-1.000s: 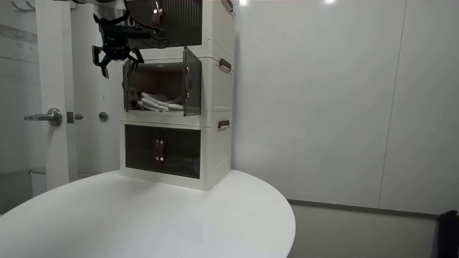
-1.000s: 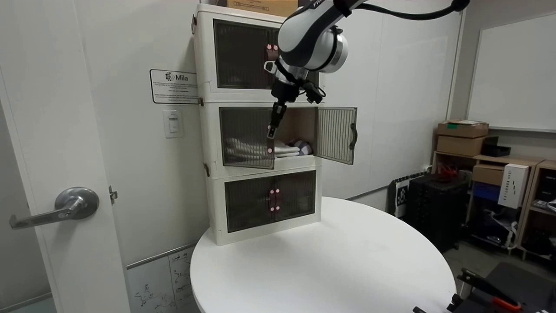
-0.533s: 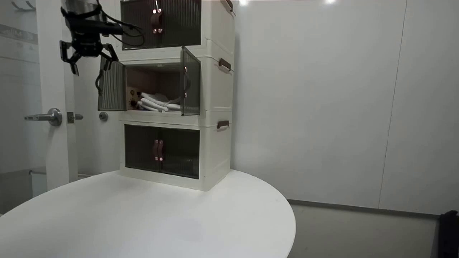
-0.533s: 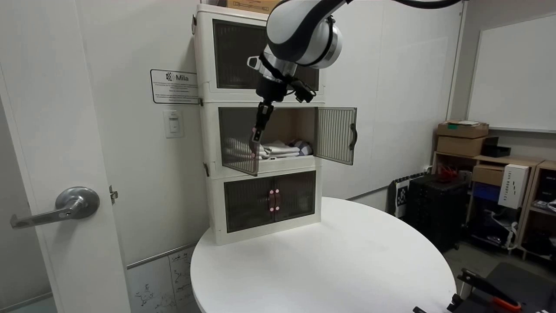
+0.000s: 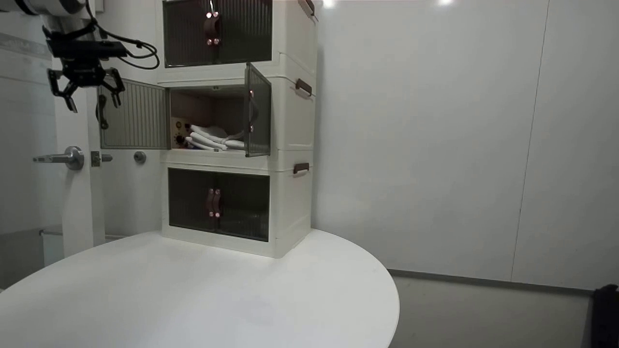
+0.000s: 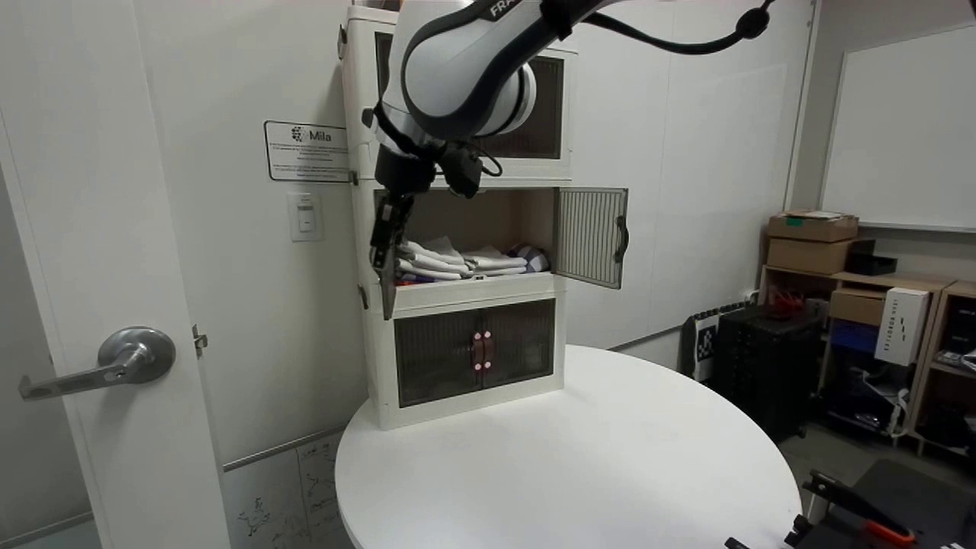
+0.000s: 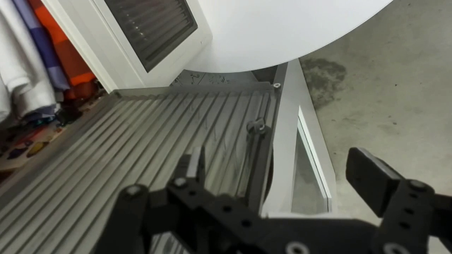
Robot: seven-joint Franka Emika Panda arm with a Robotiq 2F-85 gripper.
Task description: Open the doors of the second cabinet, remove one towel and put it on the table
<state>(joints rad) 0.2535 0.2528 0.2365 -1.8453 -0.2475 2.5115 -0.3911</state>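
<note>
Here, towels lie well apart from the jaws.

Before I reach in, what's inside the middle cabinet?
An exterior view shows two piles of folded whitish towels with a blue-and-white checked cloth at one end. The wrist view adds something orange. What lies behind the piles is covered.
</note>
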